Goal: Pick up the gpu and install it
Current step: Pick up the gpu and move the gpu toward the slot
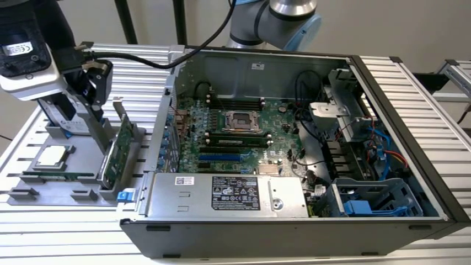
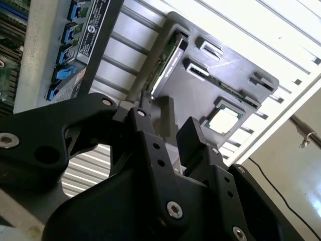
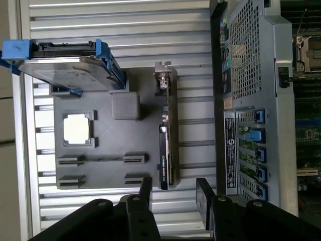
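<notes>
gpu [image 3: 168, 150] on edge, spread hand [image 3: 174, 193] just above

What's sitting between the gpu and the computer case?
Only a strip of bare slatted table, seen in the first wrist view between the gpu and the case.

Flanks: I see the gpu [image 3: 168, 145] standing on edge in the tray [image 3: 110, 145], with bare tray floor on one side and a narrow gap to the case wall [image 3: 219, 100] on the other.
gripper [image 3: 174, 197]: fingers are spread wider than the gpu.
hard drive [image 3: 65, 68]: upright, well apart from the gpu.
</notes>
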Tool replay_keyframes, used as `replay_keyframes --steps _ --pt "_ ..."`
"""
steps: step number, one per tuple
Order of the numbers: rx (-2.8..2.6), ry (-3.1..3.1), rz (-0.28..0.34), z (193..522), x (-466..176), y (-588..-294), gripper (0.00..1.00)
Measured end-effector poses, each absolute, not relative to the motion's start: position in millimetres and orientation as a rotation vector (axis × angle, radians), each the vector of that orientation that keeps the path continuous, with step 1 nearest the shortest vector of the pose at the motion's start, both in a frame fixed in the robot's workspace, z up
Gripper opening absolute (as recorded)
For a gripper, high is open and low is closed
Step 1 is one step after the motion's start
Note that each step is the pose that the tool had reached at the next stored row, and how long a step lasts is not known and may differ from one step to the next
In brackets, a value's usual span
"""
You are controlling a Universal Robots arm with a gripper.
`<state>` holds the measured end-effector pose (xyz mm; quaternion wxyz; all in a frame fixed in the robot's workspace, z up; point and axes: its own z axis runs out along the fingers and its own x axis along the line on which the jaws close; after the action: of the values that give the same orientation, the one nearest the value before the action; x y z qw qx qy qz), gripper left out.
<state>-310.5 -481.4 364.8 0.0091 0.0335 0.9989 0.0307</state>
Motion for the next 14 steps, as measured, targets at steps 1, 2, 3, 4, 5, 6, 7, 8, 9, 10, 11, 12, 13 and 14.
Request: replay_keyframes --steps 1,2,3,4,5,6,7,8,9,10,11,12,13,14 --pt "0.105 3.120 0.096 364.4 -310.5 -481.4 1.00" --pt "0.105 3.120 0.096 364.1 -310.5 -481.4 1.00" --pt "0.105 3.120 0.096 363.8 -310.5 -481.4 1.00" --pt "0.105 3.120 0.096 363.5 -310.5 -481.5 1.00" --pt "0.105 3.120 0.096 363.1 -310.5 -481.5 1.00" --pt "0.105 3.120 0.096 362.9 -310.5 -481.4 1.00" --pt "0.105 3.120 0.096 362.5 -310.5 -481.4 1.00" --pt "0.105 3.120 0.096 362.1 -310.5 -481.4 1.00" --pt "0.105 3.120 0.096 361.8 -310.5 -481.4 1.00" --pt "0.105 3.120 0.096 361.4 -310.5 -481.4 1.00" --pt "0.105 3.120 0.096 361.0 -310.5 -481.4 1.00" --pt "0.105 3.120 0.096 360.7 -310.5 -481.4 1.00" --pt "0.105 3.120 0.096 360.4 -310.5 -481.4 1.00" --pt "0.105 3.120 0.096 360.0 -310.5 -481.5 1.00"
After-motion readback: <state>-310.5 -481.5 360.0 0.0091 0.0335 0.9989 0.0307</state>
